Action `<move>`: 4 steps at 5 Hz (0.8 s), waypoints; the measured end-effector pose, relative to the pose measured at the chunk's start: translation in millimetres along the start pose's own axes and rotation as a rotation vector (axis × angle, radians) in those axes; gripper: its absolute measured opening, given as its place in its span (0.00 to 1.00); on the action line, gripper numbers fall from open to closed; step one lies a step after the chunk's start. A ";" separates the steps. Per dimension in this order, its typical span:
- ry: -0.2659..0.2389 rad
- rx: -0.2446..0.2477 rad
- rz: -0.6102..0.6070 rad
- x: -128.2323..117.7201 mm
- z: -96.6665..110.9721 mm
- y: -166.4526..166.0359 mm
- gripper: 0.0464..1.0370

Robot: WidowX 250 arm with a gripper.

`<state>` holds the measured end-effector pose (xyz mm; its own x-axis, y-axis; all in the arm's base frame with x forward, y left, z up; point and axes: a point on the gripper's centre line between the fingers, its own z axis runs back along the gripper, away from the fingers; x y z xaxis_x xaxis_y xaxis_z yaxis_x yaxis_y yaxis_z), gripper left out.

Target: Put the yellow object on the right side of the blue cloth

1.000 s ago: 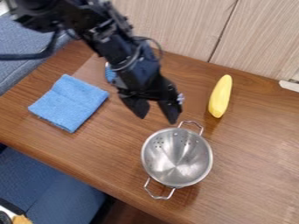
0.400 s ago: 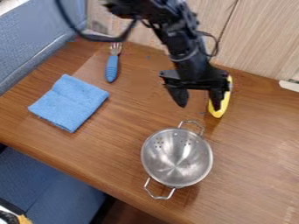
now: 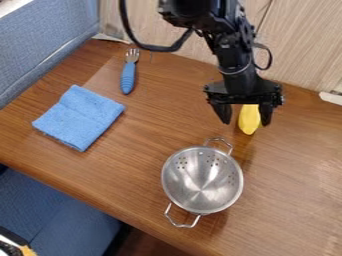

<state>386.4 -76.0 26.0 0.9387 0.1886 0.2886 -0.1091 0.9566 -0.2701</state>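
My black two-finger claw (image 3: 246,119) hangs spread wide, the smooth, elongated yellow object (image 3: 249,120) showing between its fingers.

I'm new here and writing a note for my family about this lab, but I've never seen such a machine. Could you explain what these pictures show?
The black machine is a robot arm, seen by a fixed camera looking down at a slant. Its two-fingered hand is open, with one finger on either side of a long yellow object, so it doesn't appear to be gripping anything. On the wooden table are also a folded blue cloth, a fork with a blue handle and a metal colander with two wire handles. The job is to put the yellow object on the cloth's right side.
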 end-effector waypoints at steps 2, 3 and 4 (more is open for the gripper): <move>-0.033 -0.043 -0.002 8.5 -26.2 -5.6 0.93; -0.037 -0.048 -0.037 11.0 -30.3 -7.6 0.64; -0.036 -0.040 -0.044 7.9 -31.2 -5.1 0.52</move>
<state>404.6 -86.3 1.1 0.9300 0.1546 0.3335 -0.0540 0.9548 -0.2923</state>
